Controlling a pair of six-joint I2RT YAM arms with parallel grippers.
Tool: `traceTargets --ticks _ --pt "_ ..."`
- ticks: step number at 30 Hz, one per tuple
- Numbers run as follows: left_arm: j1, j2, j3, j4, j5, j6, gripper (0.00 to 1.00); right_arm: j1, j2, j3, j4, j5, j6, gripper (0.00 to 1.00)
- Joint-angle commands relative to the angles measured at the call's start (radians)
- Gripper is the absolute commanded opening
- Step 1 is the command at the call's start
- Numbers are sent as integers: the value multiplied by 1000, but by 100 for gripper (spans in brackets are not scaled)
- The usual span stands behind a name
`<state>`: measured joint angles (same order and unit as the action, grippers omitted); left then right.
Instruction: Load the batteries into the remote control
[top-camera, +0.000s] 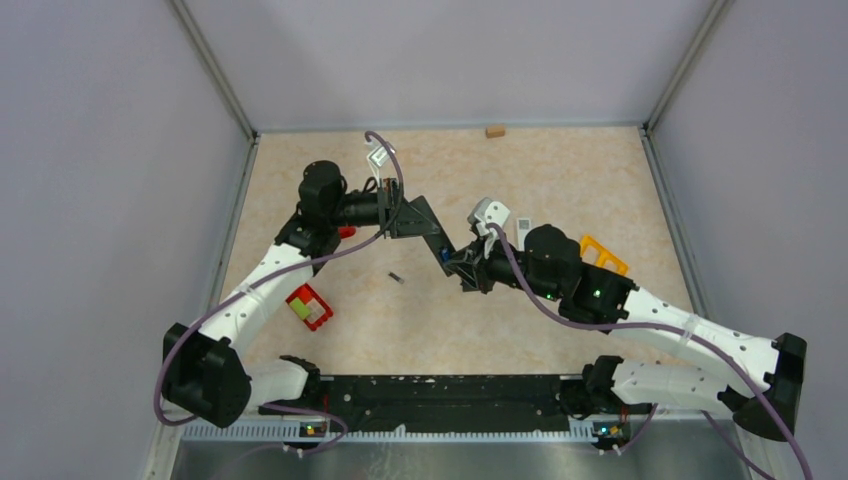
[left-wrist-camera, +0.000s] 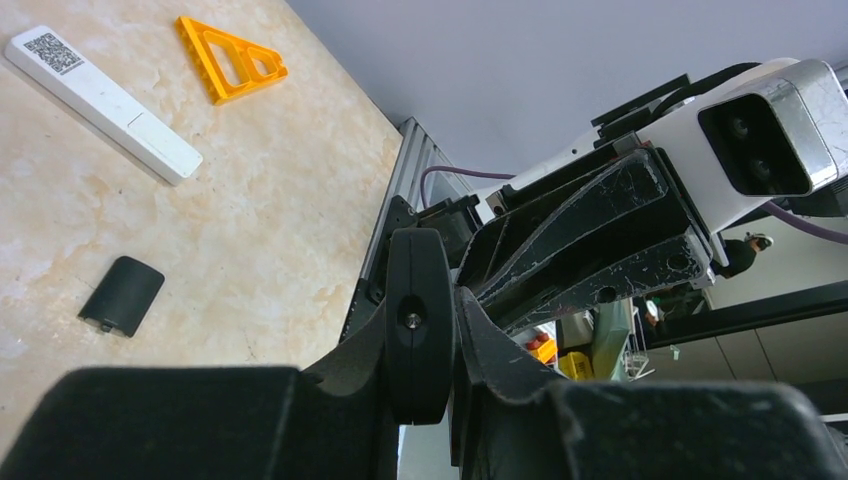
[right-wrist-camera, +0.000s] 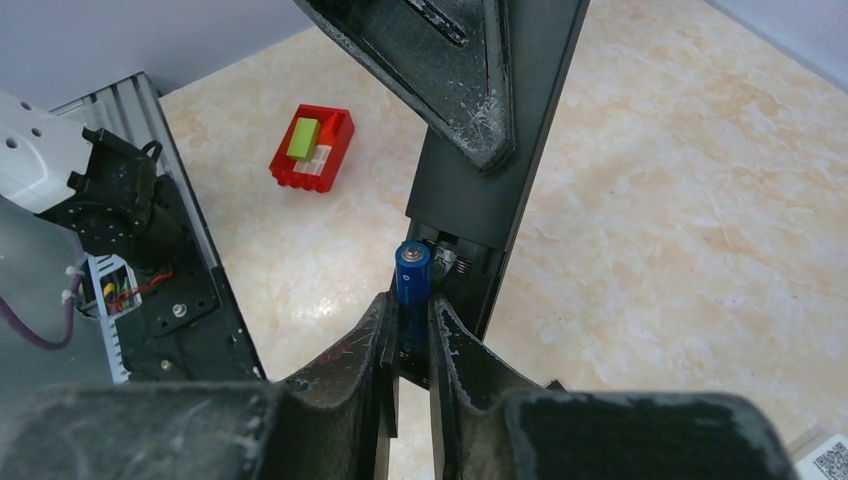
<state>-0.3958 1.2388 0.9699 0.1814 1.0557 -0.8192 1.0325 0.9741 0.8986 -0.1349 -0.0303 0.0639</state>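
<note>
The remote control, a long black bar, hangs in the air with my left gripper shut on its upper end. Its back is open and a spring shows in the battery bay. My right gripper is shut on a blue battery, which stands upright with its tip at the edge of the bay. In the left wrist view the remote control is edge-on between the jaws. Another battery, small and dark, lies on the table below the remote.
A white remote, an orange triangle and a black cover piece lie on the table to the right. A red tray with a green block sits front left. A small wooden block is at the back wall.
</note>
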Motion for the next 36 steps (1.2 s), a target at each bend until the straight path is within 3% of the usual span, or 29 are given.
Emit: traceTargets --ticks 1,10,28,32,36 --pt "6 -38 -2 110 5 -26 0 12 -18 38 -18 -35 19 16" --pt "6 -33 -7 112 6 -26 0 12 -21 39 14 -19 42 32" --pt "7 -37 -11 110 2 -25 0 12 -62 59 52 137 212 49" --pt "8 -38 -13 107 -17 -22 0 11 -83 62 44 190 305 56" --pt "10 -38 -13 108 -62 -19 0 11 -133 41 -4 347 558 73"
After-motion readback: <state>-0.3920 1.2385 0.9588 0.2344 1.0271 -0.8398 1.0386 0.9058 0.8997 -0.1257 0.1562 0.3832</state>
